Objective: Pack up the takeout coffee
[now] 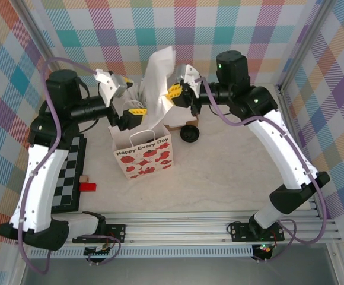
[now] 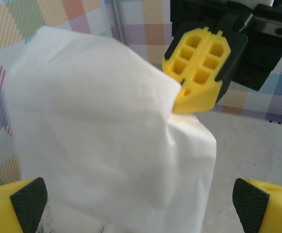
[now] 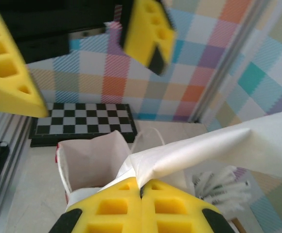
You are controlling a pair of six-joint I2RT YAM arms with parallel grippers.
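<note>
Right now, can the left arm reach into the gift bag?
Probably not: white tissue paper, pinched by the right tool, rises from the gift bag in front of the open left tool.

**Pastel plaid, white paper, red poppies**

The enclosure walls (image 1: 231,29) carry a pastel plaid of pink, teal, yellow, orange and purple. The flat table top (image 1: 231,172) is pale cream, faintly marbled. At centre, the white paper gift bag (image 1: 143,155) bears red poppies and dark lettering. The crumpled sheet of white tissue paper (image 1: 160,74) is plain. At left lie a black-and-white chequered board (image 1: 68,175) and a small red block (image 1: 89,187). The left gripper (image 2: 140,200) and right gripper (image 3: 142,188) are yellow with black pads.
</note>
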